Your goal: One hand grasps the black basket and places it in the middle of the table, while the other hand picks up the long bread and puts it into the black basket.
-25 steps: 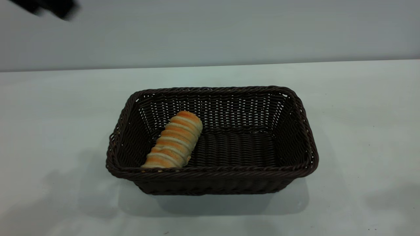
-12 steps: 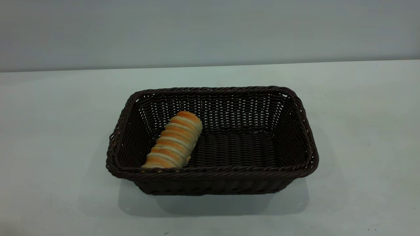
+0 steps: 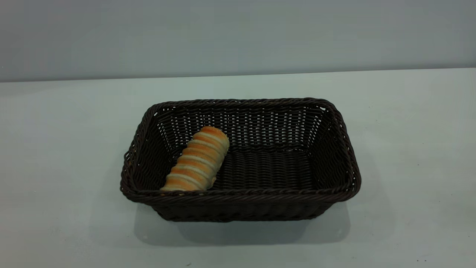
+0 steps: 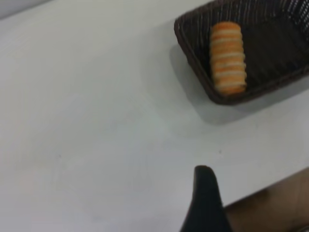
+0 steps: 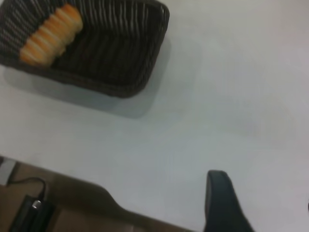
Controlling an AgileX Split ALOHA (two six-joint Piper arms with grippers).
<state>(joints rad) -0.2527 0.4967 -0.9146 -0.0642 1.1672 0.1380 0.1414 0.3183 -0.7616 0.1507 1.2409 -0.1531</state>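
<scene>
Long bread (image 3: 197,160) lies inside black basket (image 3: 241,201), mid-table (image 3: 55,149). Left gripper (image 4: 205,193), right gripper (image 5: 219,198) well clear; left open, right finger spread indiscernible. Judged complete: park arms, basket undisturbed.

Very little of the robot shows: in the left wrist view, the left hand (image 4: 205,200) appears only as one matte black finger rising from the lower edge of the frame, slim, smooth and rounded at its tip, with no markings, screws or cables to be seen on it. In the right wrist view, the right hand (image 5: 223,203) is likewise a single plain black finger at the lower right of the frame, broadening toward its base and blunt at the top.
</scene>
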